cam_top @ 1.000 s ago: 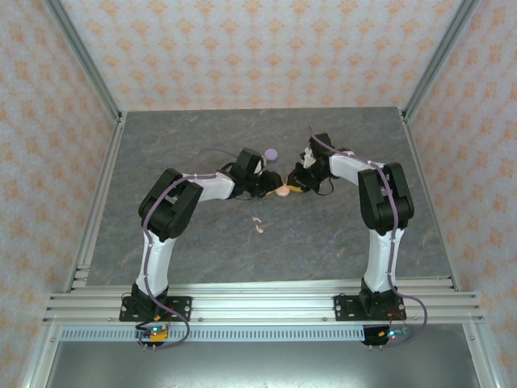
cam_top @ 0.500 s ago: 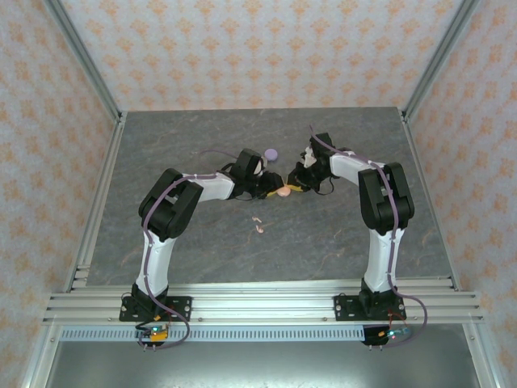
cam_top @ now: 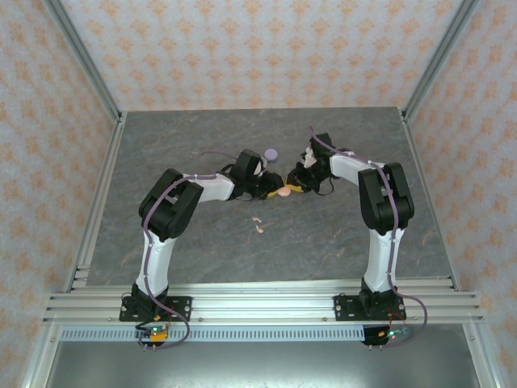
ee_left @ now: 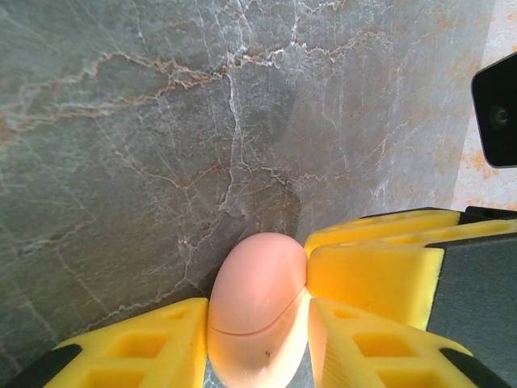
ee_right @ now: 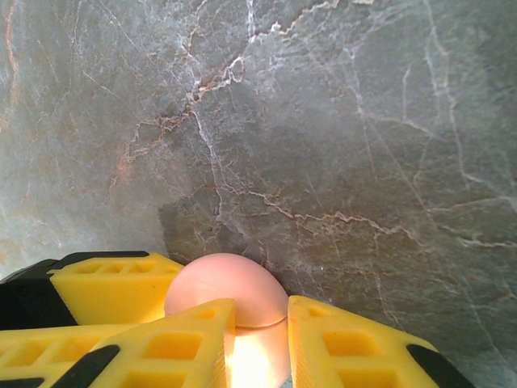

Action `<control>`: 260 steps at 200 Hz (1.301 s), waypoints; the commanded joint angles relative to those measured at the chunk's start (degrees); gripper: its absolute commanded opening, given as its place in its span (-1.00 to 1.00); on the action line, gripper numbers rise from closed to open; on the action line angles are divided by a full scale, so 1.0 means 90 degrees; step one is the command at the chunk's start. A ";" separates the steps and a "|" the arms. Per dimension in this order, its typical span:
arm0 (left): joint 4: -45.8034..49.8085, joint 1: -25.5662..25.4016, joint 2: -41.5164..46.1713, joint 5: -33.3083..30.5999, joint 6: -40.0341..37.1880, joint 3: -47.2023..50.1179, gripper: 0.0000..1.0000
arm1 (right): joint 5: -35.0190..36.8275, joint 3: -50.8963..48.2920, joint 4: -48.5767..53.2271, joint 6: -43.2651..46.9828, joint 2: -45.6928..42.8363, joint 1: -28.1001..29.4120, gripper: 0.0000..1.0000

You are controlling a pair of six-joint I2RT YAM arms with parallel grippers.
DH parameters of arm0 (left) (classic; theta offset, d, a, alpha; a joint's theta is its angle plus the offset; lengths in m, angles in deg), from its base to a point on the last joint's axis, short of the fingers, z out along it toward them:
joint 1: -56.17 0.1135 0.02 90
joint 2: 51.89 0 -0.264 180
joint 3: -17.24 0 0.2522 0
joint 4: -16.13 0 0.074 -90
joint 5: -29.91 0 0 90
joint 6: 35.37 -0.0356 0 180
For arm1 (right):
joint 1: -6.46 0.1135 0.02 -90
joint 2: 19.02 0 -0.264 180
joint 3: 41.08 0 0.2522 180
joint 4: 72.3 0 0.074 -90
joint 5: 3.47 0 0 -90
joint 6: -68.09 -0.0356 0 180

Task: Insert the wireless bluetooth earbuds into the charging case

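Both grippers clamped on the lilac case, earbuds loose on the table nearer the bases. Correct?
No. The case held by the left gripper and right gripper is pale pink, not lilac; both wrist views show it. The earbuds part stands.

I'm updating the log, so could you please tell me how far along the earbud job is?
Done: nothing seen. In hand: left gripper and right gripper both clamp the pink case, seam closed. Remaining: opening it, inserting the pink earbuds lying on the table.
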 commanded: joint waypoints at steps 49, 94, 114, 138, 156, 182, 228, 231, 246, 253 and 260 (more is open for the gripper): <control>-0.0398 -0.0173 0.0219 0.0214 0.0107 -0.0016 -0.32 | -0.0012 -0.0256 -0.0039 -0.0137 -0.0159 -0.0038 -0.48; -0.0405 -0.0201 0.0200 0.0204 0.0126 -0.0055 -0.33 | -0.0069 -0.0319 -0.0137 -0.0223 -0.0211 -0.0038 -0.47; -0.0380 -0.0215 0.0180 0.0166 0.0136 -0.0083 -0.32 | -0.0132 -0.0373 -0.0204 -0.0281 -0.0230 -0.0038 -0.49; -0.0398 -0.0241 0.0115 0.0138 0.0180 -0.0122 -0.33 | -0.0184 -0.0422 -0.0283 -0.0334 -0.0269 -0.0038 -0.50; -0.0393 -0.0254 0.0093 0.0061 0.0204 -0.0125 -0.34 | -0.0198 -0.0444 -0.0309 -0.0356 -0.0299 -0.0038 -0.50; -0.0378 -0.0255 0.0057 -0.0049 0.0209 -0.0133 -0.39 | -0.0236 -0.0486 -0.0328 -0.0379 -0.0342 -0.0038 -0.49; -0.0735 -0.0254 -0.0119 -0.0053 0.0446 -0.0064 -0.40 | -0.0315 -0.0555 -0.0403 -0.0431 -0.0388 -0.0038 -0.50; -0.0749 -0.0253 -0.0129 -0.0042 0.0453 -0.0063 -0.40 | -0.0317 -0.0554 -0.0415 -0.0448 -0.0384 -0.0038 -0.50; -0.0844 -0.0262 -0.0134 -0.0001 0.0483 -0.0050 -0.37 | -0.0361 -0.0572 -0.0466 -0.0497 -0.0383 -0.0039 -0.50; -0.0864 -0.0254 -0.0134 0.0006 0.0497 -0.0036 -0.36 | -0.0367 -0.0568 -0.0479 -0.0519 -0.0382 -0.0038 -0.50; -0.0874 -0.0258 -0.0124 -0.0001 0.0502 -0.0026 -0.34 | -0.0376 -0.0580 -0.0502 -0.0546 -0.0393 -0.0038 -0.50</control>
